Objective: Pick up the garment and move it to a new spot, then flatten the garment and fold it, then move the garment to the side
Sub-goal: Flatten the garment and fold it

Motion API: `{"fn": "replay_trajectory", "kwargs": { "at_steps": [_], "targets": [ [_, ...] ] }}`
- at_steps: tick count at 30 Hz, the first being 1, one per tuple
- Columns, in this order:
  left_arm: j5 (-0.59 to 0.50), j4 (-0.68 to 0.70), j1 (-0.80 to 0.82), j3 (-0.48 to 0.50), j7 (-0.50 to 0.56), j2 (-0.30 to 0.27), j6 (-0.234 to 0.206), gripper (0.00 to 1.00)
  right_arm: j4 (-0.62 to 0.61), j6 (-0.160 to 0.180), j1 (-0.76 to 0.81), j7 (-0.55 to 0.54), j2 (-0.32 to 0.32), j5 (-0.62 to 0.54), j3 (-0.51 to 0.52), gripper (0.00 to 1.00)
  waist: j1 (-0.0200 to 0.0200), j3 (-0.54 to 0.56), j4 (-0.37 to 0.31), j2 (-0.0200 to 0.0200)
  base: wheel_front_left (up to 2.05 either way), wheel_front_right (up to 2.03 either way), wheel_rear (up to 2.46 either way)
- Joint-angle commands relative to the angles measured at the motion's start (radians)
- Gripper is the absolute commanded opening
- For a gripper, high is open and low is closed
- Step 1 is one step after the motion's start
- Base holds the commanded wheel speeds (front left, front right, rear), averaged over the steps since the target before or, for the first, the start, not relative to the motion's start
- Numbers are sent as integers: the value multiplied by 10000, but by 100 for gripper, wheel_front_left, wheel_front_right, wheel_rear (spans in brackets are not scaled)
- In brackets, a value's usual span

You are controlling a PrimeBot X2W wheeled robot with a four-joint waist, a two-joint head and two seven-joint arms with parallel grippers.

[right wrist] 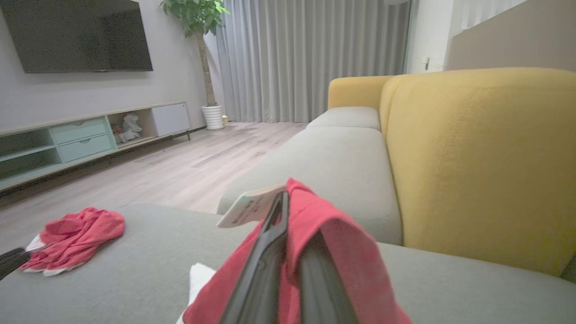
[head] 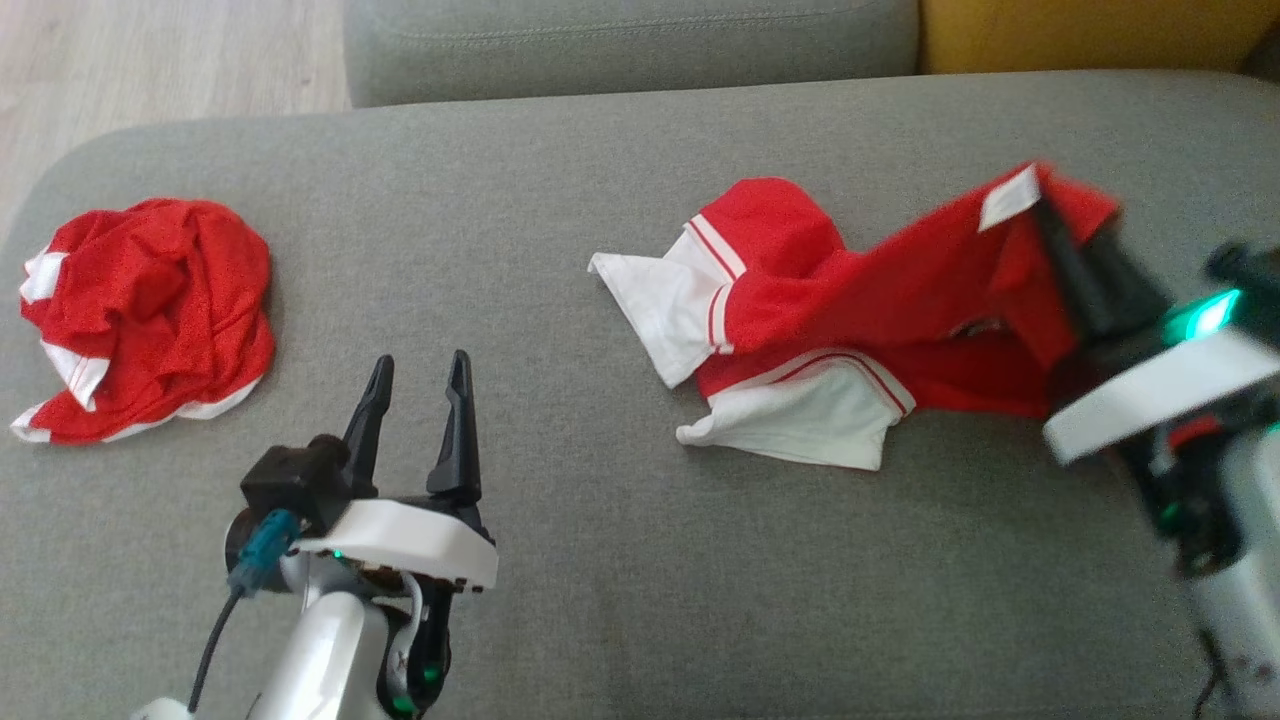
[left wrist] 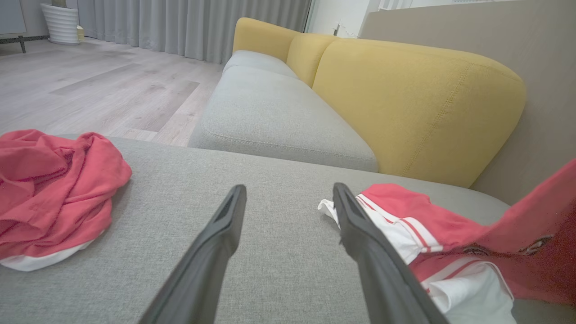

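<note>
Pick-up step: right gripper pinching raised edge of red-and-white fabric shirt trailing to its left; left gripper spread. Next, probably: carry elsewhere.

A grey sofa with yellow backrests stands on wooden flooring (curtains and a plant beyond).

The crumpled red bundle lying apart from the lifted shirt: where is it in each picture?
Head view: crumpled red bundle, far left on the grey cushion.
Left wrist view: bundle at the left edge, left of the open left end effector.
Right wrist view: bundle at lower left, small, past the held red shirt.
Shared landmark: the yellow backrest.
</note>
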State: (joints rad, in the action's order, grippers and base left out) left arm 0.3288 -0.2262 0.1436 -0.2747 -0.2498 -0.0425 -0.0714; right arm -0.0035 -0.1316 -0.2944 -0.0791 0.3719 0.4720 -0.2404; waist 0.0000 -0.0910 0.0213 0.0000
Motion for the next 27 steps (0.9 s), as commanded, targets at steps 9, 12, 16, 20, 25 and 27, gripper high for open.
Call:
{"fn": "replay_trajectory", "kwargs": {
  "at_steps": [9, 12, 16, 20, 25, 27],
  "targets": [
    [17, 459, 680, 98, -120, -77, -23, 100, 1423, 9, -2841, -1090, 1008, 160, 1263, 0, 0, -1118, 643, 0, 0, 0, 0],
    [29, 445, 940, -76, -120, -77, 9, 100, 2606, 9, -3997, -1183, 1452, 174, 1783, 0, 0, -1682, 1000, 0, 0, 0, 0],
    [73, 419, 1302, -354, -120, -77, 41, 100, 4788, 9, -5670, -1049, 2063, -230, 2866, 0, 0, -2351, 1505, 0, 0, 0, 0],
    [195, 441, 1567, -610, -120, -77, -10, 100, 7204, 9, -6903, -713, 2593, -1416, 3558, 100, 0, -2724, 1850, 0, 0, 0, 0],
    [319, 467, 1641, -728, -120, -77, -151, 100, 9087, 9, -7592, -500, 2513, -2880, 3866, 100, 0, -2784, 1907, 0, 0, 0, 0],
    [318, 449, 1626, -679, -120, -77, -210, 100, 9364, 9, -7691, -191, 2168, -3025, 3814, 100, 0, -2703, 1772, 0, 0, 0, 0]
  ]
}}
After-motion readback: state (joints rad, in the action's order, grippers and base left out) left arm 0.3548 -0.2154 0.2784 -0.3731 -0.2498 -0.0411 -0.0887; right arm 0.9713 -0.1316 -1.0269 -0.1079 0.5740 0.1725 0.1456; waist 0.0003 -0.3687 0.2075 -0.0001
